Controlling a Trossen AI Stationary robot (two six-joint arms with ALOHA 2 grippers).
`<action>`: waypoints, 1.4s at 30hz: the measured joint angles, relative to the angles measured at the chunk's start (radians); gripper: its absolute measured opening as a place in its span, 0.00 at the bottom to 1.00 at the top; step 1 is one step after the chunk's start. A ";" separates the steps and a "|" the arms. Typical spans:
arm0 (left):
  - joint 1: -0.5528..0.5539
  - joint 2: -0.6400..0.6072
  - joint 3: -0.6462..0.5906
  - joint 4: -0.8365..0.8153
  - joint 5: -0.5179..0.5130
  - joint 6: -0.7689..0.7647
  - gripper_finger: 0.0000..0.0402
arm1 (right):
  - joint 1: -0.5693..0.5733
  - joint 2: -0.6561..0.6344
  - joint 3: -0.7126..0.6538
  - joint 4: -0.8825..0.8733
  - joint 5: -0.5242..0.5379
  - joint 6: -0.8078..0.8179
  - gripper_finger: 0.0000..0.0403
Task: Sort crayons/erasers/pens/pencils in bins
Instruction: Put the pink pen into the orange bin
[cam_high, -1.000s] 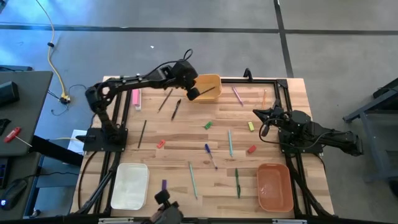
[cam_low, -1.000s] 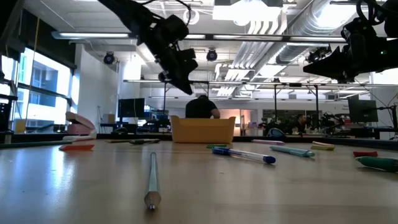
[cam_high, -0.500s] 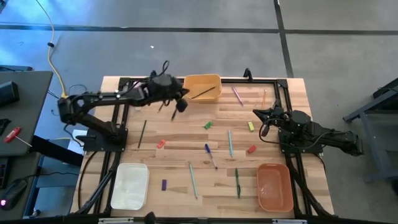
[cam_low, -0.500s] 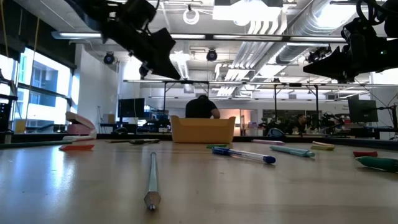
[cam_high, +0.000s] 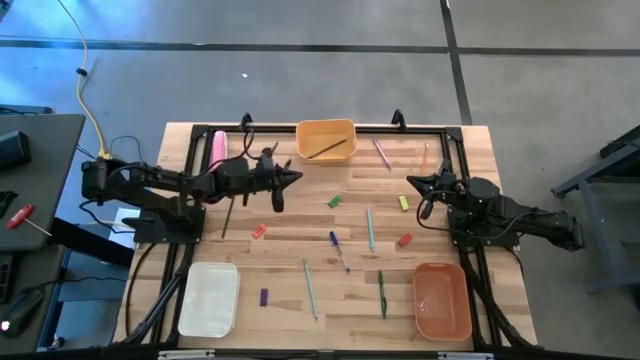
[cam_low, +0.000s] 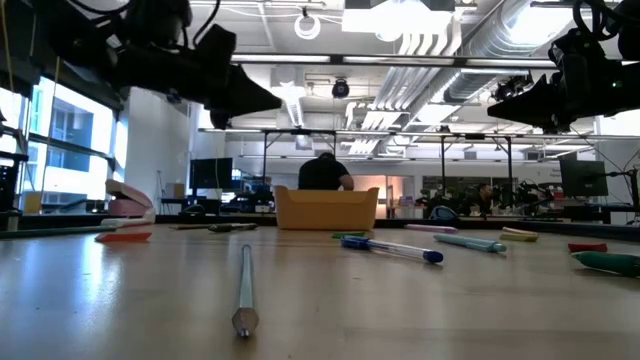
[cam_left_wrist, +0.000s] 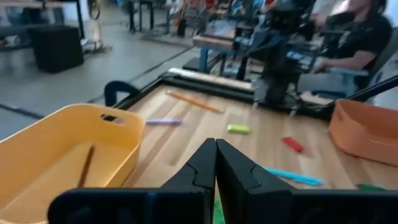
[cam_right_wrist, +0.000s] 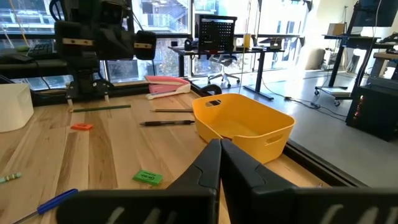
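**One pencil binned, nearly everything else still loose on the bench**

From where I stand, the sorting looks barely begun. The yellow-orange bin (cam_high: 326, 141) at the far edge of the bench holds a single pencil (cam_high: 329, 149), lying slantwise inside. The white bin (cam_high: 208, 298) near the front-left corner and the salmon-orange bin (cam_high: 441, 300) near the front-right corner both look empty, as far as I can tell.

Left to do, by my reckoning: the pens (cam_high: 370, 229) are scattered across the middle of the bench, the short crayons/erasers (cam_high: 334, 201) lie dotted among them, and dark pencils (cam_high: 228, 215) rest near the left side.

The left gripper (cam_high: 291, 178) hangs above the bench just in front of the yellow-orange bin, its fingers pressed together with nothing between them. The right gripper (cam_high: 415, 181) waits near the right edge, likewise closed on nothing. A thick pink bar (cam_high: 218, 148) sits near the far-left corner.
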 joint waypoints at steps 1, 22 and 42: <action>-0.005 0.000 -0.013 0.034 0.006 0.000 0.00 | 0.000 0.000 0.000 0.000 0.000 0.000 0.00; -0.185 0.001 -0.228 0.342 -0.047 -0.073 0.00 | -0.007 0.005 -0.002 0.267 0.013 0.022 0.00; -0.110 0.001 -0.227 0.352 -0.089 -0.089 0.00 | -0.026 0.509 0.158 0.099 0.159 0.287 0.00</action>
